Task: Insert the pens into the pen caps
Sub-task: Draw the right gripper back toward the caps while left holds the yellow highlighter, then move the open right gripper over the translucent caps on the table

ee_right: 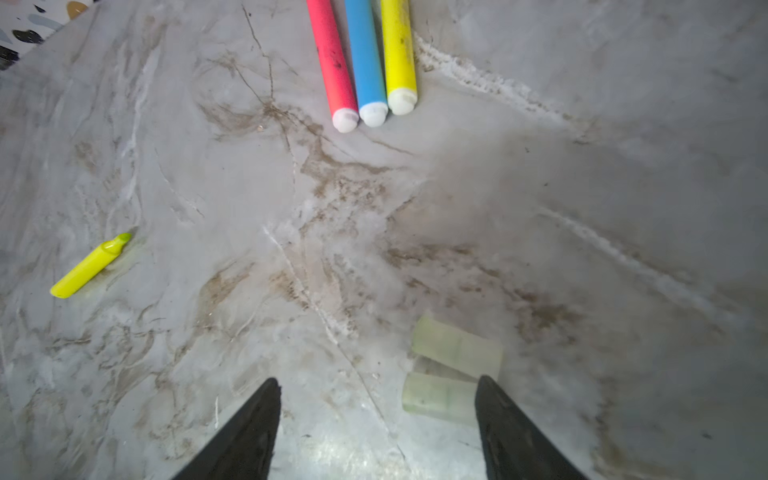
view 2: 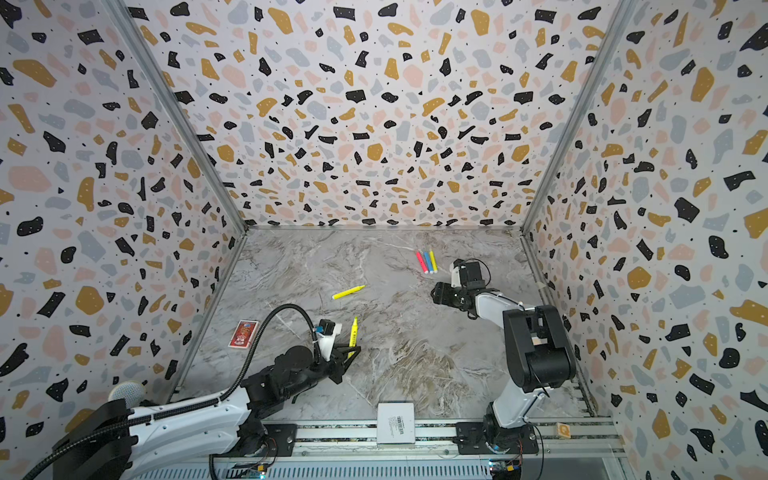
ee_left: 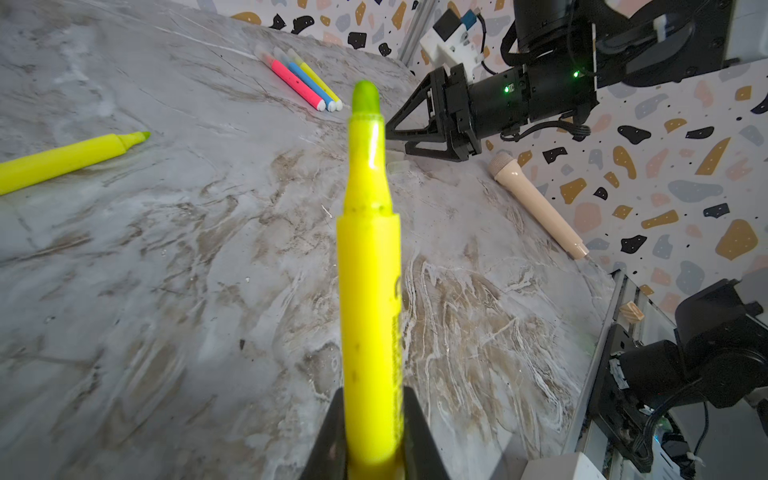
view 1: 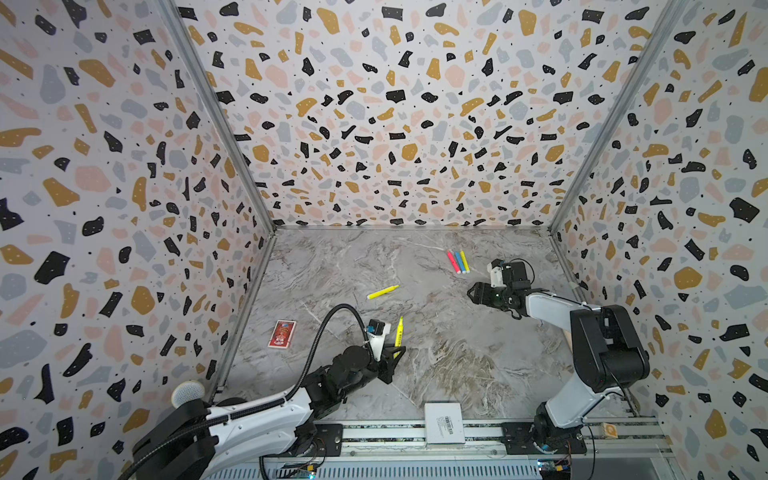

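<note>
My left gripper point(view 1: 397, 354) point(ee_left: 372, 395) is shut on the lower barrel of a yellow pen point(view 1: 399, 331) point(ee_left: 369, 266), whose uncapped greenish tip points away from it, above the table. Another uncapped yellow pen point(view 1: 382, 292) point(ee_right: 89, 266) lies mid-table. A pink pen point(ee_right: 332, 62), a blue pen point(ee_right: 365, 62) and a yellow pen point(ee_right: 398, 54) lie side by side at the back. Two translucent pen caps point(ee_right: 457, 347) point(ee_right: 440, 399) lie on the table. My right gripper point(view 1: 469, 293) point(ee_right: 377, 380) hangs open over them, and the nearer cap lies just inside one finger.
A red card pack point(view 1: 282, 333) lies by the left wall. A white box point(view 1: 444, 423) sits on the front rail and a small wooden cube point(view 1: 610, 430) at its right end. A beige microphone-shaped handle point(ee_left: 536, 203) lies near the right wall. Patterned walls enclose three sides.
</note>
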### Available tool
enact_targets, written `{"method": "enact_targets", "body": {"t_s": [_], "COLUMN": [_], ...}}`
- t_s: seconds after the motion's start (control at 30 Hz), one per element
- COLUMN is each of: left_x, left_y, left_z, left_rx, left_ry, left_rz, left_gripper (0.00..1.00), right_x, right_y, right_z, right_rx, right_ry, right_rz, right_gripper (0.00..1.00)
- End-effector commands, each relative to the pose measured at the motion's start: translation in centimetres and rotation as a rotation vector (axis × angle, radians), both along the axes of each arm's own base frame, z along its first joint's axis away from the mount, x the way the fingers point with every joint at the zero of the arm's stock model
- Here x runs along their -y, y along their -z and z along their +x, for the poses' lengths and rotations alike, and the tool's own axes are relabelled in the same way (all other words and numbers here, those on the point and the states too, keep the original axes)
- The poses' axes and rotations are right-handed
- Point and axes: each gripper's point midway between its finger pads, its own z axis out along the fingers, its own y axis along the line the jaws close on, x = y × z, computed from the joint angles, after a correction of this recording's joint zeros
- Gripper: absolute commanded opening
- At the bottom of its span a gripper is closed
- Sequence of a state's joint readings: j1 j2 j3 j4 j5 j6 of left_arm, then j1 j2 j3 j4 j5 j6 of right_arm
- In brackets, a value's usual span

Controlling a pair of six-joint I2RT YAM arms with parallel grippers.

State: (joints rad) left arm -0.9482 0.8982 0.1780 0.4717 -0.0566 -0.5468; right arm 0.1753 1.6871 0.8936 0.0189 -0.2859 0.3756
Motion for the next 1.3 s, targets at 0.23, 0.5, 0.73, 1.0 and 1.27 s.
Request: {"method": "enact_targets", "body": {"t_s": [0.23,0.5,0.73,1.0,1.27], "left_x": [-2.7,-2.6,-2.5,-2.5,-2.8], "left_y": [1.1,0.7,0.3,0.1,0.1], "left_z": [-0.3,-0.2,0.1,0.2,0.1], "left_rx": [-0.013,-0.004,0.006,0.012,0.015], "left_ry": [-0.085,-0.089,-0.094,-0.096,-0.105], "left_rz": [-0.016,-0.014,-0.019,-0.016,-0.012], "left_gripper": [0.0,0.0,0.0,0.0,0.0], "right_x": [0.7,0.2,-1.8,-7.5,-9.7], "right_y": [1.1,1.8,2.2,2.2,-2.8], "right_z": [0.4,-0.4,-1.9,-4.8,-4.8], "right_rx": [-0.015,-0.029,-0.038,-0.049,0.064], "right_ry": [-0.008,-0.025,-0.077,-0.191,-0.239], "right_rz": [-0.056,-0.029,-0.019,0.002,-0.005], "right_gripper": [0.73,0.71,0.7,0.69,0.68]}}
